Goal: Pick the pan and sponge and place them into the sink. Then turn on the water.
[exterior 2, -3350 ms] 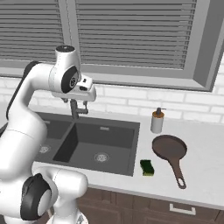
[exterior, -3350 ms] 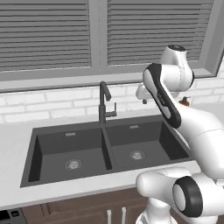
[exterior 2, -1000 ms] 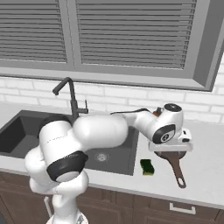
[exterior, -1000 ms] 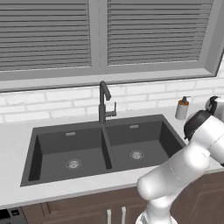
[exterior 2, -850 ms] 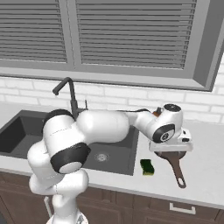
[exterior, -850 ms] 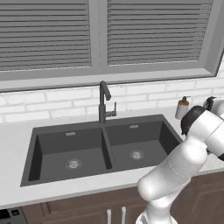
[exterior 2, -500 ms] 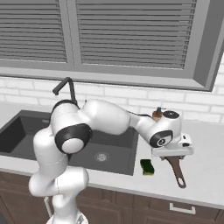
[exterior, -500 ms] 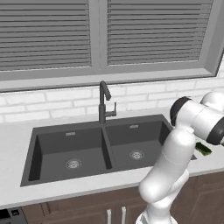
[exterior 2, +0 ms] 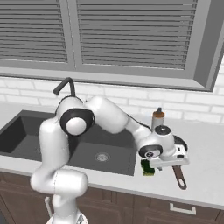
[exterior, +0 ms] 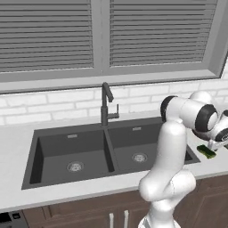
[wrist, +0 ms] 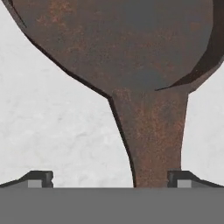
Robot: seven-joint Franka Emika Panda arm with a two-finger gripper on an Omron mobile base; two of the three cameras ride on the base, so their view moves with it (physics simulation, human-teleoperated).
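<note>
The dark reddish-brown pan (wrist: 122, 43) lies on the counter right of the sink, its long handle (wrist: 153, 140) running toward me. My gripper (wrist: 110, 179) is open and low over the handle, one fingertip (wrist: 39, 178) well left of it and the other close by its right side. In the right base view the hand (exterior 2: 170, 159) covers most of the pan, leaving the handle end (exterior 2: 179, 177) in sight. The green and yellow sponge (exterior 2: 148, 168) sits just left of the hand, also seen as the sponge (exterior: 206, 151). The dark double sink (exterior: 58, 147) holds nothing. No water runs from the faucet (exterior: 105, 104).
A soap bottle with a pump (exterior 2: 157, 119) stands behind the pan against the brick wall. The counter's front edge runs close below the pan handle. My arm arches across the right basin (exterior 2: 118, 148). A window with blinds is above.
The arm has swung from beside the faucet over to the right and come down over the pan. In the last half second the hand drew back to the left.
</note>
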